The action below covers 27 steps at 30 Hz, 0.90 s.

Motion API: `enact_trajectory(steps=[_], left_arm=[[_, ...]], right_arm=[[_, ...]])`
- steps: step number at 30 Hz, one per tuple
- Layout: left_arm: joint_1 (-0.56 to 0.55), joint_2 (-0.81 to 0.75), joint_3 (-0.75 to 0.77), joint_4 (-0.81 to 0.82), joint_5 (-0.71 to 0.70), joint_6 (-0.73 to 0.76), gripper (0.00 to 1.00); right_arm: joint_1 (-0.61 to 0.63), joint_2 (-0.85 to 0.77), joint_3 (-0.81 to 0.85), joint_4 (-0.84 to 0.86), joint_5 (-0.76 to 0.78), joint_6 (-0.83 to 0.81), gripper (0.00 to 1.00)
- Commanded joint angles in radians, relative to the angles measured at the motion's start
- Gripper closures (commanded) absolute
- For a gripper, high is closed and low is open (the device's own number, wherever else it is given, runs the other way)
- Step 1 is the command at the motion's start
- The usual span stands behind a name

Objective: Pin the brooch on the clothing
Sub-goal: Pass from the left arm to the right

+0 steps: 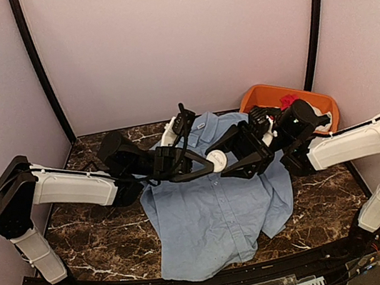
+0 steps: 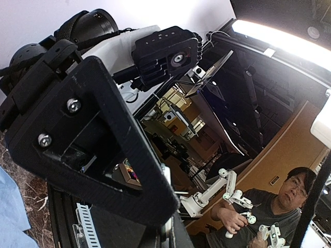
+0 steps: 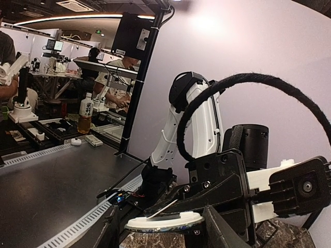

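Note:
The light blue shirt [image 1: 215, 211] lies spread on the marble table [image 1: 89, 238]; a corner of it shows in the left wrist view [image 2: 10, 206]. Both grippers meet above its chest around the brooch [image 1: 216, 158], a small round disc. In the right wrist view the brooch [image 3: 165, 223] shows a white back and a dark rim. My left gripper [image 1: 207, 165] [image 2: 173, 227] is shut, its black fingers [image 3: 207, 194] clamped on the brooch's back by the thin pin. My right gripper [image 1: 227, 160] [image 3: 166, 231] has a finger at each side of the disc's rim.
An orange bin [image 1: 262, 96] holding a red garment [image 1: 288, 101] stands at the back right, just behind the right arm. Black frame posts [image 1: 41, 72] and pale walls close in the table on three sides. The right gripper's black body [image 2: 93, 150] fills the left part of the left wrist view.

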<state>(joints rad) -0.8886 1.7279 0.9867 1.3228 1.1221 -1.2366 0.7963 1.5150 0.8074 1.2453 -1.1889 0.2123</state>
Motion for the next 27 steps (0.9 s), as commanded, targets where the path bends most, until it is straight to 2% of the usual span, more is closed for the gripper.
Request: enact_trajectory(steps=[1, 2, 5, 8, 10, 12, 14, 16, 22, 25, 27], left_arm=[[-0.003, -0.013, 0.01, 0.303, 0.015, 0.011, 0.99], [-0.004, -0.012, 0.01, 0.303, 0.013, 0.012, 0.99], [-0.004, -0.012, 0.008, 0.303, 0.009, 0.015, 0.99], [-0.004, -0.008, 0.008, 0.303, 0.006, 0.015, 0.99], [-0.003, -0.005, 0.006, 0.303, 0.003, 0.01, 0.94], [-0.002, 0.0, 0.003, 0.304, 0.003, 0.003, 0.78], [0.003, 0.002, -0.011, 0.303, -0.005, -0.004, 0.66], [0.014, 0.002, -0.032, 0.304, -0.021, -0.008, 0.61], [0.033, 0.003, -0.056, 0.304, -0.049, -0.015, 0.6], [0.051, -0.004, -0.066, 0.302, -0.07, -0.033, 0.58], [0.076, -0.018, -0.097, 0.284, -0.09, -0.048, 0.53]], right_arm=[[-0.002, 0.028, 0.027, 0.109, -0.017, 0.076, 0.49], [-0.001, 0.033, 0.03, 0.112, -0.02, 0.081, 0.53], [0.003, 0.048, 0.047, 0.113, -0.035, 0.099, 0.7], [0.006, 0.054, 0.053, 0.138, -0.039, 0.126, 0.79], [0.009, 0.048, 0.055, 0.124, -0.031, 0.126, 0.8], [0.01, 0.034, 0.057, 0.073, -0.022, 0.109, 0.8], [0.011, 0.011, 0.066, -0.022, 0.001, 0.075, 0.8], [0.015, -0.018, 0.078, -0.143, 0.021, 0.009, 0.81], [0.034, -0.092, 0.103, -0.346, 0.084, -0.089, 0.83], [0.044, -0.162, 0.145, -0.65, 0.196, -0.269, 0.83], [0.054, -0.211, 0.19, -0.896, 0.303, -0.388, 0.83]])
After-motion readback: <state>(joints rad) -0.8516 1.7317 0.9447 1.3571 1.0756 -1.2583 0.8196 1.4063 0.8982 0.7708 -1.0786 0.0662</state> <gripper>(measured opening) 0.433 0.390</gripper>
